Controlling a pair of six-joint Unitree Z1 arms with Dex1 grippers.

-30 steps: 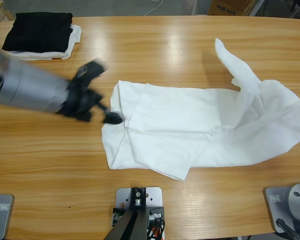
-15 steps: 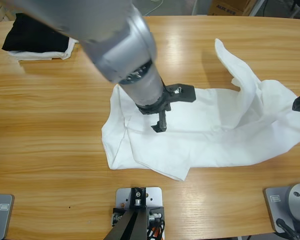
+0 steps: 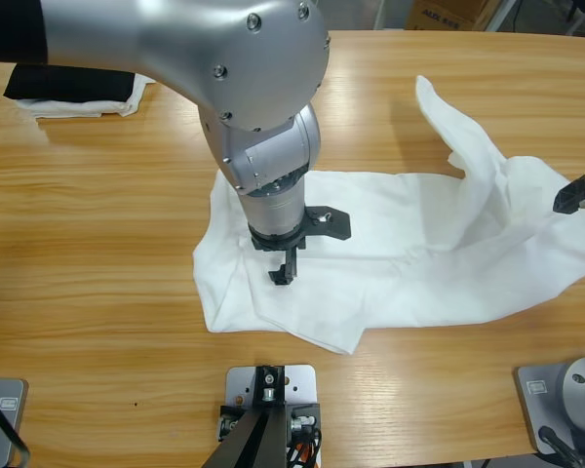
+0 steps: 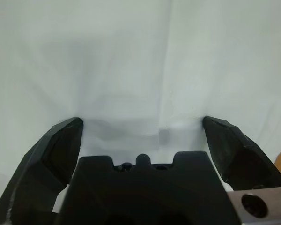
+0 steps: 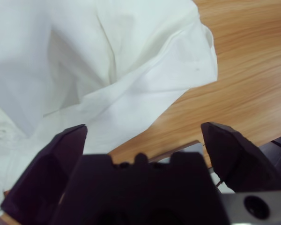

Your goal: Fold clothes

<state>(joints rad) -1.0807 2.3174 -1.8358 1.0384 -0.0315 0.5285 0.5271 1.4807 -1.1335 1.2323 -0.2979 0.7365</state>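
Across the middle of the wooden bench (image 3: 97, 195) the white T-shirt (image 3: 409, 234) is lying crumpled and stretched out lengthwise, its left end lying mostly flat near the bench's centre, its right end spreading wide toward the right edge, and one sleeve (image 3: 458, 127) is trailing up toward the far side; in the right wrist view the shirt's right end is lying over bare wood.

Over the shirt's left end the left arm (image 3: 224, 68) is reaching down from the upper left, big silver elbow close under the camera, and the left gripper (image 3: 285, 265) is pointing down at the cloth; in the left wrist view its fingers (image 4: 61, 145) are standing wide apart with nothing between them, white fabric filling everything beyond, and whether the tips are touching the cloth I cannot tell.

At the right edge the right gripper (image 3: 573, 195) is just poking in beside the shirt's right end; in the right wrist view its fingers (image 5: 229, 150) are spread wide as well and holding nothing, the shirt (image 5: 84, 70) lying ahead of them and bare wood off to one side.

Up in the far left corner a folded black garment (image 3: 73, 83) is sitting on a smaller folded white cloth (image 3: 88, 105), both partly hidden behind the left arm and well apart from the T-shirt.
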